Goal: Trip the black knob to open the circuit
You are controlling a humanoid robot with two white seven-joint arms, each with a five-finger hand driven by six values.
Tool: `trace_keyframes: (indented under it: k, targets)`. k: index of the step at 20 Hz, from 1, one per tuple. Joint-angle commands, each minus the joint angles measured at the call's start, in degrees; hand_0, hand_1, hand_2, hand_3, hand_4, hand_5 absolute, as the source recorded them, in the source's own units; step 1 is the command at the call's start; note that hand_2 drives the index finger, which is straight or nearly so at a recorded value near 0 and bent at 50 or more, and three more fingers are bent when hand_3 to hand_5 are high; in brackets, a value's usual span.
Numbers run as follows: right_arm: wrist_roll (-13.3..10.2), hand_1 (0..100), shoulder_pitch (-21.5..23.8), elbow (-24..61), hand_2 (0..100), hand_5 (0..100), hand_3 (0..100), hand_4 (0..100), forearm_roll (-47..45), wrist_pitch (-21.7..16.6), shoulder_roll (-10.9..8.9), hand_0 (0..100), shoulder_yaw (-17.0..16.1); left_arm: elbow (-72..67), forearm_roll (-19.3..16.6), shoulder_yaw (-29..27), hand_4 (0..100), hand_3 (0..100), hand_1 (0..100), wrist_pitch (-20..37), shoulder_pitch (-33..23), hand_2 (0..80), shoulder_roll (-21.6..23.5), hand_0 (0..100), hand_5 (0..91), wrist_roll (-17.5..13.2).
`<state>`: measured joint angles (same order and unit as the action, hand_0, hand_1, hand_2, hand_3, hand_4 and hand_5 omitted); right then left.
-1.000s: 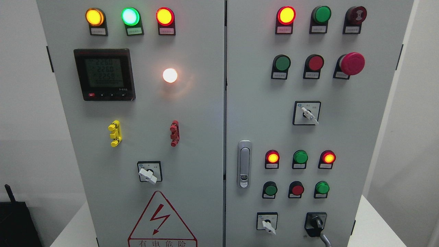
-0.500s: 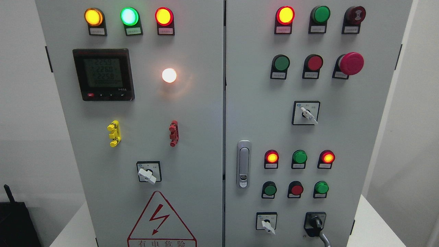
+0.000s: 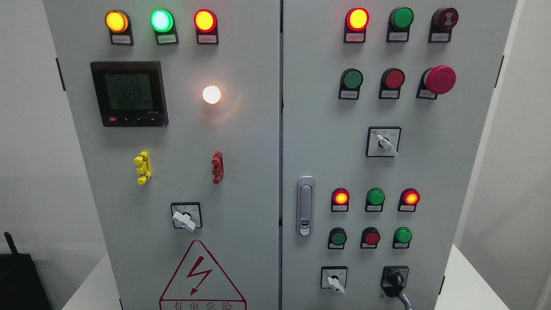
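Note:
The black knob [image 3: 395, 280] sits at the lower right of the right cabinet door, on a black square base, with a grey cable hanging below it. Its handle points down. To its left is a white-handled rotary switch [image 3: 334, 281]. Neither of my hands nor arms shows in the head view.
The grey two-door cabinet [image 3: 241, 181] fills the view, with lit red, yellow, green and white lamps, a red mushroom stop button [image 3: 440, 79], a digital meter [image 3: 129, 93], a door latch [image 3: 305, 206] and further white switches [image 3: 185, 219] [image 3: 386, 144]. It stands on a pale floor [image 3: 462, 284]. A black device [image 3: 19, 280] sits at lower left.
The whole view has shifted a few pixels to the left. Nothing on the panel has changed, apart from the meter's digits.

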<state>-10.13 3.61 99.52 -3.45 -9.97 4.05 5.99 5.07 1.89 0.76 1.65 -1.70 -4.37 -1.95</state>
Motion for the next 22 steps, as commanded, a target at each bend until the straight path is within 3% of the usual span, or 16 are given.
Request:
trace_keyframes:
  k: [1, 22]
  targets:
    - [0.6, 94, -1.2, 1.1, 3, 87, 100, 97, 0.4, -0.5, 0.61, 78, 1.2, -0.1, 0.1, -0.1, 0, 0, 39, -0.1, 0.0, 0.0, 0.0, 12, 0.0, 0.0]
    - [0.6, 95, -2.1, 1.6, 4, 87, 100, 97, 1.4, 0.4, 2.19, 78, 2.8, -0.1, 0.1, -0.1, 0, 0, 39, -0.1, 0.0, 0.0, 0.0, 12, 0.0, 0.0]
